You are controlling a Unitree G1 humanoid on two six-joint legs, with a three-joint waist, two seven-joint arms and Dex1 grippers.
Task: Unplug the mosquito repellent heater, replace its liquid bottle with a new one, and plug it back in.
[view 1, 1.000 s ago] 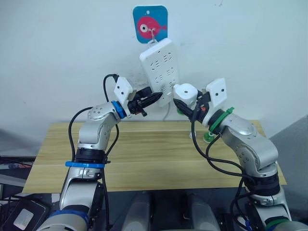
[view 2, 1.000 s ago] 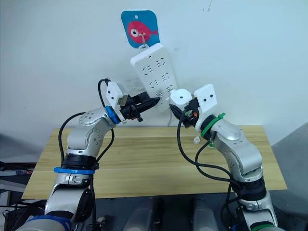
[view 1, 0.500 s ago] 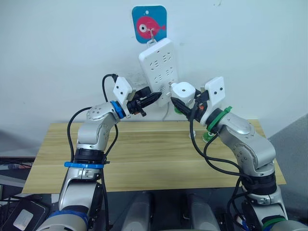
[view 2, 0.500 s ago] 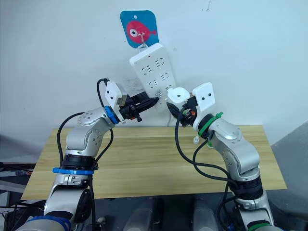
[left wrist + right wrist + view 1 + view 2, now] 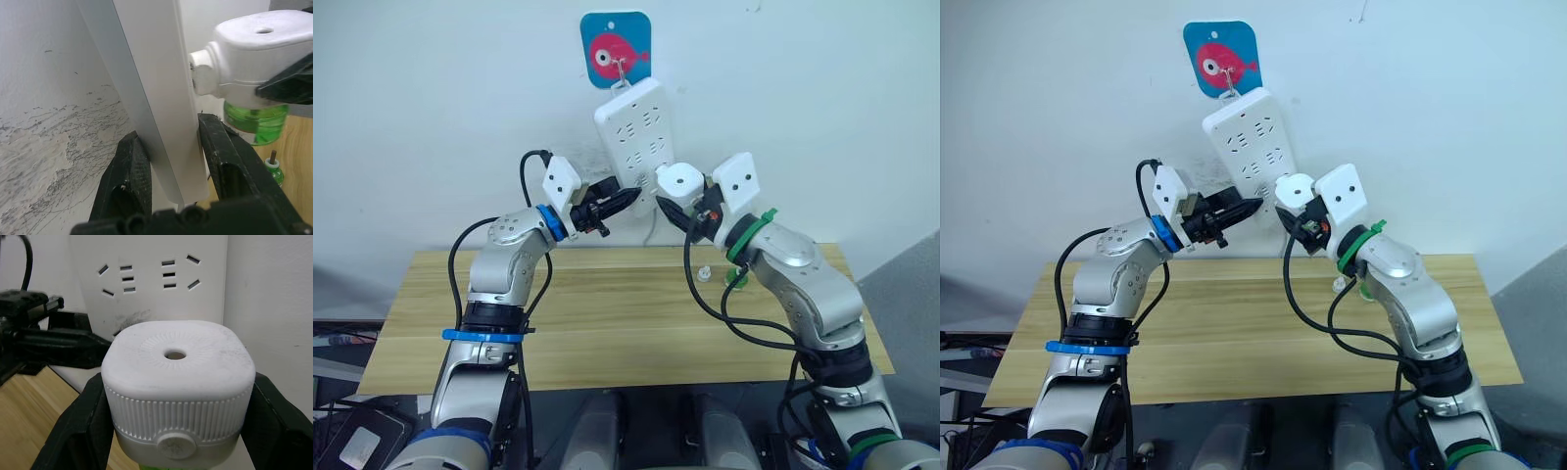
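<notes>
The mosquito repellent heater (image 5: 178,377) is matt white plastic, finely ribbed round its side, its top faintly scuffed. Beneath the heater hangs a clear green glossy bottle (image 5: 255,121). Beside the heater, the power strip (image 5: 635,142) is smooth white plastic with a dark smudge near its lower sockets. The left gripper (image 5: 171,171) has black, slightly grainy plastic fingers; the right gripper (image 5: 178,416) looks the same. Behind the strip the wall (image 5: 44,112) is rough and flaking. Below it the table (image 5: 607,323) is pale, smooth, satin wood
</notes>
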